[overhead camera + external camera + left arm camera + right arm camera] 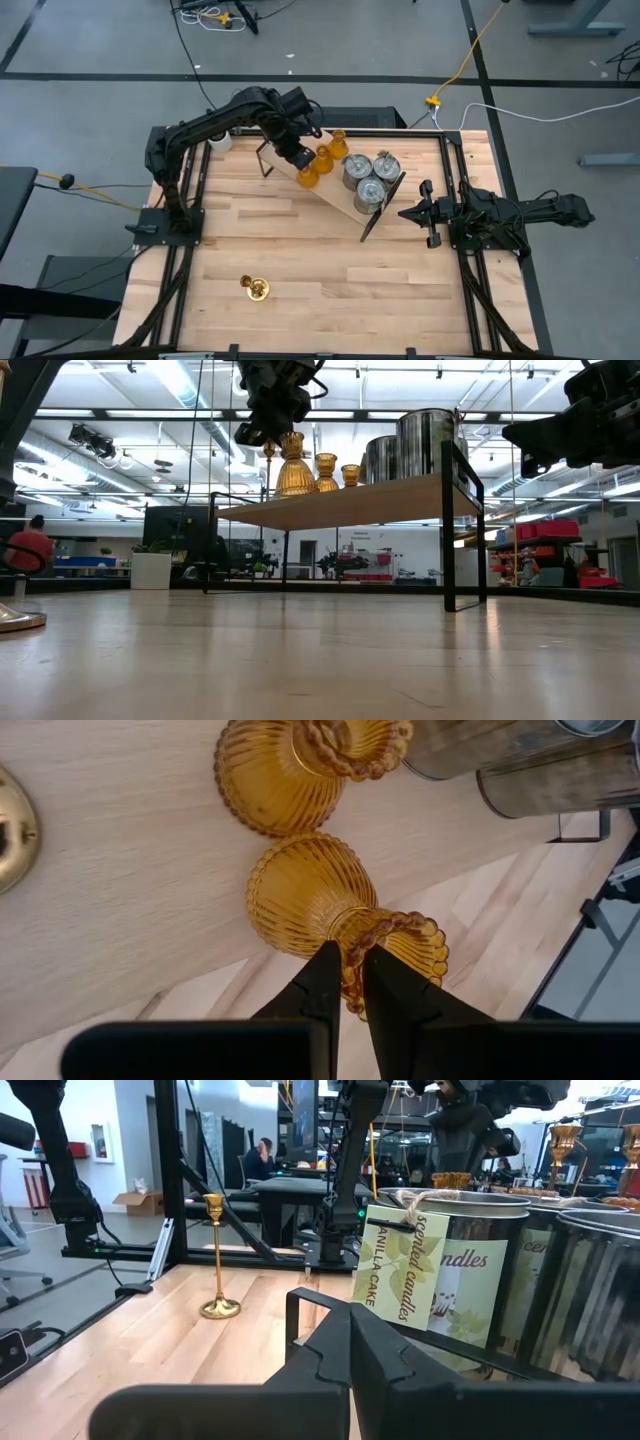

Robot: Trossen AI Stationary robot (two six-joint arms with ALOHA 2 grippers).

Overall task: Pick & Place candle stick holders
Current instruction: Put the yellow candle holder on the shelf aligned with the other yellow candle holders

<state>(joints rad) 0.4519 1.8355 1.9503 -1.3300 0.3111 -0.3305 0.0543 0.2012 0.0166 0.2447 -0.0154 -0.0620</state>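
Pinching the beaded rim of an amber glass holder (330, 915), the left tool (345, 982) is nearly shut on it above the raised shelf (325, 192). It seems just seated there, upright, directly beneath the tool. Ribbed, vase-shaped. Right tool (424, 212) waits shut, empty, beside the shelf.

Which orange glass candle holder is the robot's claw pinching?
The amber glass holder at the shelf's end, farthest from the silver tins. The left gripper pinches its beaded rim; the other two amber ones stand untouched beside it.
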